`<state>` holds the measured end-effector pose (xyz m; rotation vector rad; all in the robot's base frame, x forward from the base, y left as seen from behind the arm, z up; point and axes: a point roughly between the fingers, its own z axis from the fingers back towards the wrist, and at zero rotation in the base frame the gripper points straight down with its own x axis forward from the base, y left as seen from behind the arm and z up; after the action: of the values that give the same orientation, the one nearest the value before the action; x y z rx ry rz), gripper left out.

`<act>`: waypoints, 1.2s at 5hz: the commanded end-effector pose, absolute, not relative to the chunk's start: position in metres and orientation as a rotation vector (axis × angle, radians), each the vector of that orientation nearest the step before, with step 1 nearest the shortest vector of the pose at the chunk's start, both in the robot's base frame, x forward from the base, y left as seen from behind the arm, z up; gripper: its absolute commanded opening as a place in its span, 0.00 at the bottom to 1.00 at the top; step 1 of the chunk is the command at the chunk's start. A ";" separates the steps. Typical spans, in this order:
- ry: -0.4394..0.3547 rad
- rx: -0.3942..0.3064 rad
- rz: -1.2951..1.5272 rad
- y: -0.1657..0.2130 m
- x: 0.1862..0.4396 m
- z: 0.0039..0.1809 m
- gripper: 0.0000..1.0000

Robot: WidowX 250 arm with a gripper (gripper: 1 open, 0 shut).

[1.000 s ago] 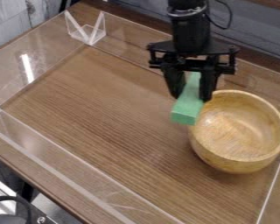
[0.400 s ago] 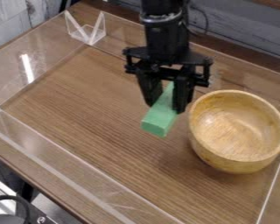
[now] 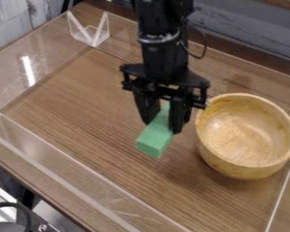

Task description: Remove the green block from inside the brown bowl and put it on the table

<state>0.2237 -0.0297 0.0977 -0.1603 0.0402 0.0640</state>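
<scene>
The green block (image 3: 156, 136) hangs clear of the brown bowl (image 3: 246, 134), pinched at its upper end by the pincer (image 3: 167, 107), whose two dark fingers (image 3: 149, 101) press against its sides from left and right. The block tilts, its upper end between the fingers and its lower end slanting down toward the camera and to the left; that lower end is close above the surface (image 3: 75, 109), but whether it touches the wood cannot be told from this single view. The bowl stands just to the right of the block, upright and empty, its pale inside fully open to view. The arm (image 3: 159, 36) comes down from the top of the picture, with the pincer pointing down over bare wood grain. Low clear plastic walls (image 3: 62, 181) edge the surface, and a small clear stand (image 3: 87, 29) sits at the far left corner, well apart from the work. Judged from this arrangement, the first half of the task is done: the block is out of the bowl and held over open surface. What remains is to bring the block down until it rests on the wood, spread the fingers to let it go, and lift the arm away without nudging the bowl beside it.
</scene>
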 end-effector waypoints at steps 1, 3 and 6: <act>-0.014 -0.148 0.047 -0.028 0.227 0.101 0.00; -0.009 -0.131 0.043 -0.021 0.229 0.085 0.00; -0.009 -0.131 0.054 -0.011 0.232 0.077 0.00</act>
<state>0.2258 -0.0130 0.0703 -0.1307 0.0245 0.0562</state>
